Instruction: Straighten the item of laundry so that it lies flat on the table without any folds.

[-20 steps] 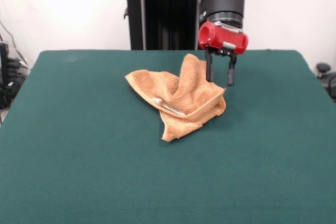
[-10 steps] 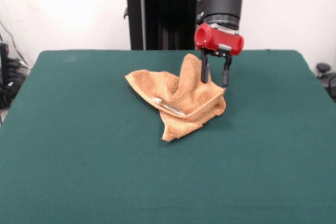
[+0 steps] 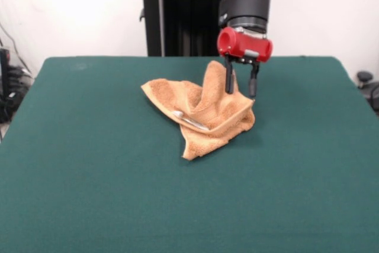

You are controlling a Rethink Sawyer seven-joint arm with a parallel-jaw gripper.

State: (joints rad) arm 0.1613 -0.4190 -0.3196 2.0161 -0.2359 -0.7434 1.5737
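Observation:
The item of laundry (image 3: 204, 111), an orange-tan towel, lies crumpled near the middle of the green table (image 3: 89, 176). One part stands up in a peak at its far right, and a small silver utensil shows on a fold near its middle. My gripper (image 3: 240, 92) hangs open just over the towel's right edge, beside the raised peak. Its two black fingers (image 3: 228, 81) point down with empty space between them. Nothing is held.
The table's green top stretches wide on all sides of the towel. A black pedestal (image 3: 183, 19) stands behind the far edge. Cables and dark equipment (image 3: 9, 87) sit off the left side, and a dark object (image 3: 366, 81) off the right.
The gripper has shifted left and slightly down, from beside the towel's right corner to over its right edge. It stayed open. The towel has not moved.

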